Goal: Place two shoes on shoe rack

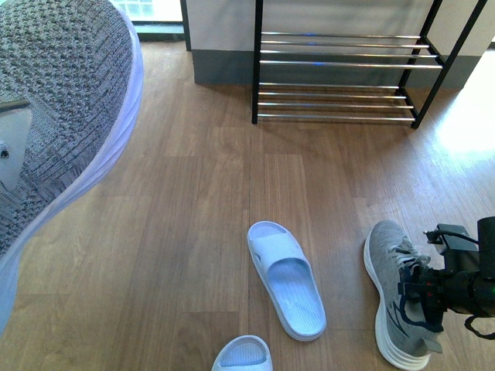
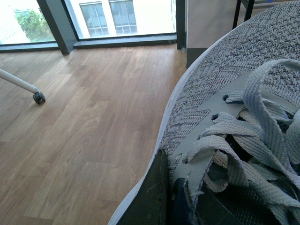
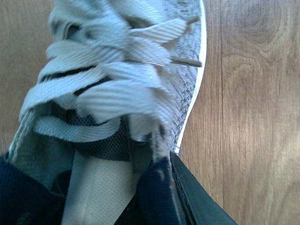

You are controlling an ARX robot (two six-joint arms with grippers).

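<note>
Neither shoe is on the rack yet, so the task looks to be in its early part: one shoe is picked up, the other is being taken, and both carries and placings are left.

Nearest, high at the left, the raised grey knit sneaker with a thick white sole (image 1: pixel 69 100) hangs in the air right in front of the body camera. The left pincer (image 2: pixel 166 204) is clenched on it at the edge of the opening, beside the grey laces. One dark finger (image 2: pixel 154 197) lies against the outside of the knit wall. The left arm itself is out of the front view, hidden behind the shoe.

Near right, the matching grey knit sneaker on the floor (image 1: pixel 387 259) lies flat on its sole, toe pointing far. The right arm reaches in from the right edge, with the right pincer (image 1: pixel 418 297) down at the shoe's dark navy collar. The wrist camera shows a black finger (image 3: pixel 197 201) tight along the outside of the collar. The jaws have closed on it.

Just left of that shoe, a pale blue rubber slide sandal (image 1: pixel 285 280) lies on the wooden plank floor (image 1: pixel 178 232). A second pale slide (image 1: pixel 244 355) is cut off at the near edge.

Far, against the wall, stands the low black metal shoe rack with chrome bars (image 1: pixel 340 62). The tiers in view carry no shoes. It is well apart from both sneakers.
</note>
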